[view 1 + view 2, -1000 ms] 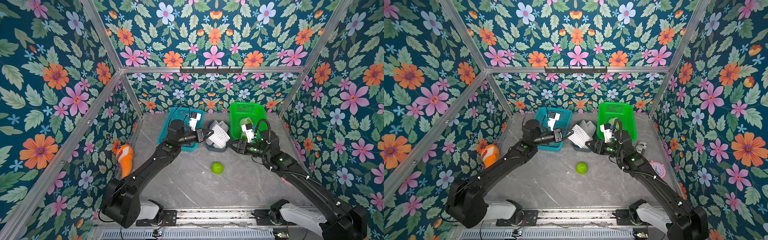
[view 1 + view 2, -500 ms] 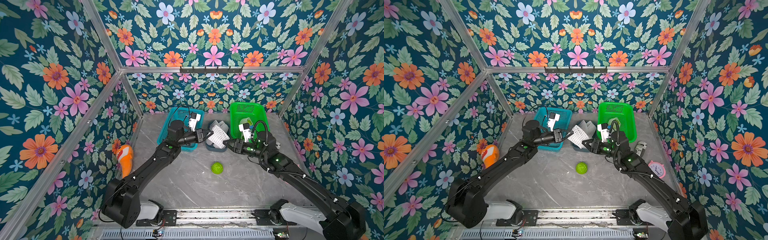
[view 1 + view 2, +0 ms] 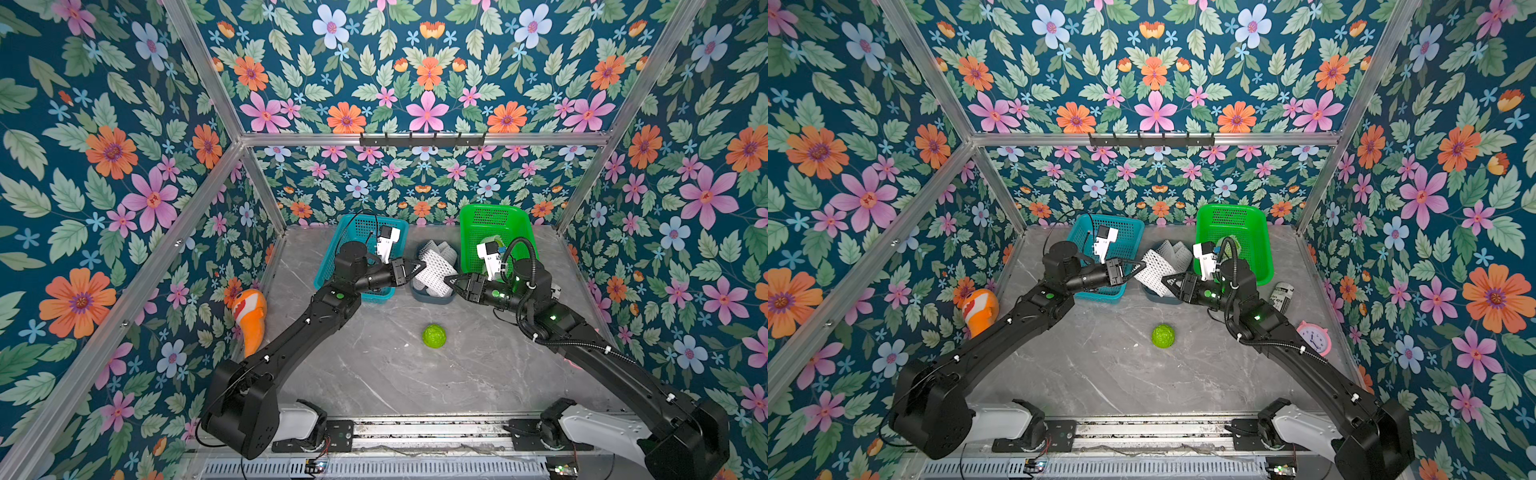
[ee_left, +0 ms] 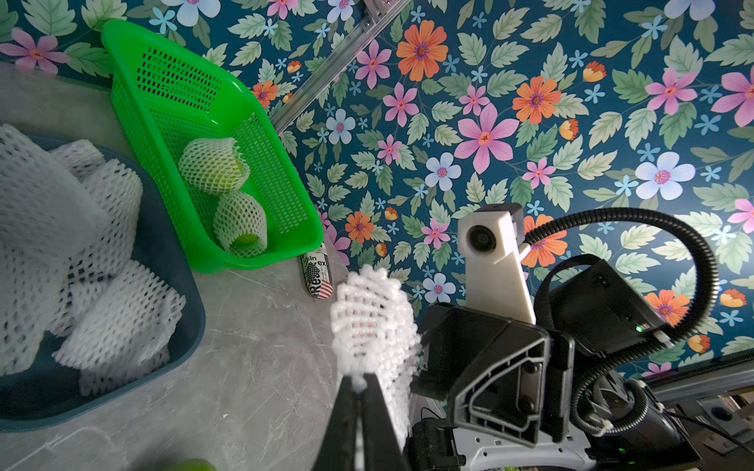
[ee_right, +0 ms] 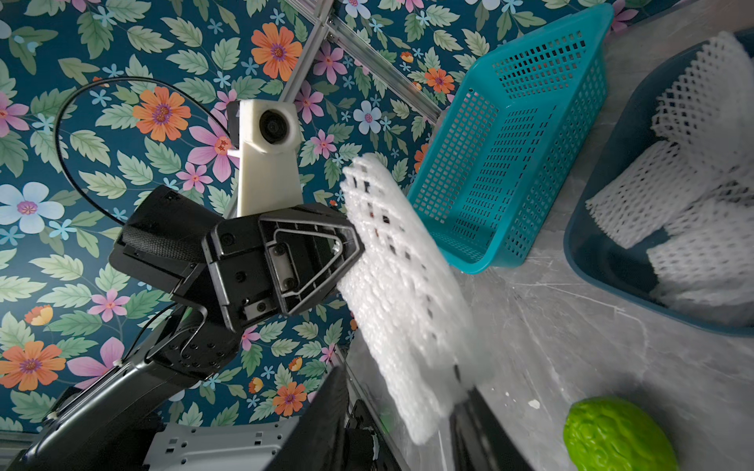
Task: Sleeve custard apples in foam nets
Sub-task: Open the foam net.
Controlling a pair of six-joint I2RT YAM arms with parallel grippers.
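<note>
While the left gripper (image 3: 417, 266) is clenched flat on one edge of a white foam net (image 3: 434, 272), holding it off the table at the centre of both top views, the right gripper (image 3: 451, 279) meets the net's opposite edge from the right side of the frame. In the right wrist view its jaws stand apart with the net's free end between them. One finger (image 5: 477, 428) touches the foam and the other shows a gap, so nothing is pinched there. The held net hangs above a dark blue tray (image 3: 432, 298) that holds the spare nets (image 4: 118, 322). One bare custard apple (image 3: 434, 336) lies on the grey marble table (image 3: 374, 374) below the centre of the frame, well apart from both grippers. In the green basket (image 4: 175, 53), up and right of centre in the top views, two sleeved fruits (image 4: 210, 165) lie side by side. A teal basket (image 3: 357, 232) stands just left of the tray.
</note>
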